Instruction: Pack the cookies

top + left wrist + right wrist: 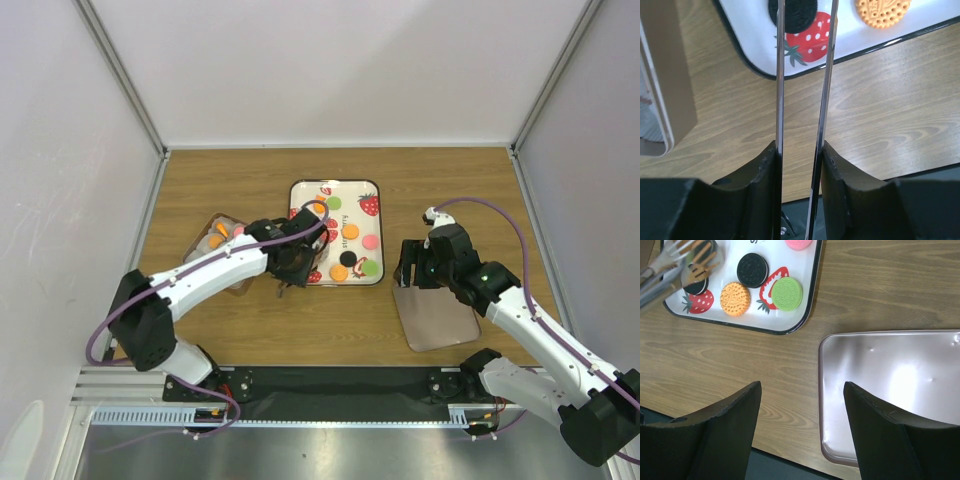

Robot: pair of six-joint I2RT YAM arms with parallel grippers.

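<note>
The left end effector (800,150) is pinching tongs (825,80) over a black cookie (800,15); the right end effector (802,386) is hovering spread over a pan (900,390).

Wooden table (450,190): strawberry tray (303,200), metal tray (435,318), box (197,243)

On the desk (450,190) lies one strawberry-print tray (805,267) carrying three orange cookies (350,232), two green cookies (371,267), one pink cookie (371,241) and two black cookies (753,270). One box (667,75) holds at least two more orange ones and one pink; the rest cannot be counted. There is one plain metal tray (890,390) and one pair of tongs (780,75).
</note>
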